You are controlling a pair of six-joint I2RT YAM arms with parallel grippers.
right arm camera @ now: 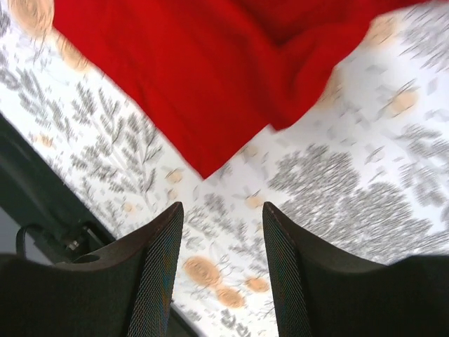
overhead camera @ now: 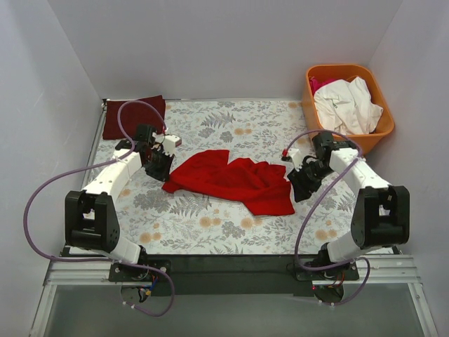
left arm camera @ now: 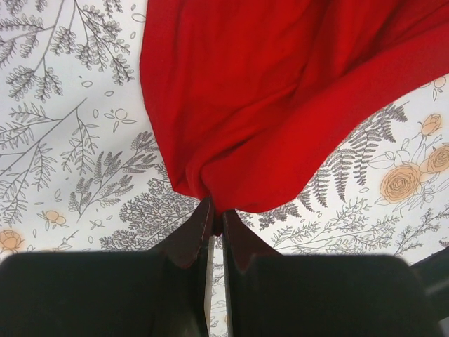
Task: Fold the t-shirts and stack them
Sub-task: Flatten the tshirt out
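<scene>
Pinched tight by left gripper [left arm camera: 216, 210]: crumpled red fabric t-shirt [left arm camera: 280, 91]; right gripper [right arm camera: 223, 210] parted. Only overhead: orange plastic basket [overhead camera: 372, 142], folded maroon cloth [overhead camera: 133, 116].

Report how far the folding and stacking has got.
Done: one dark red garment looks folded at the table's far left corner. In hand: the red t-shirt lies crumpled mid-table, the left gripper shut on its edge, the right gripper open beside its other end, holding nothing. Left: fold and stack that shirt, then the white clothes heaped in the orange basket.
</scene>
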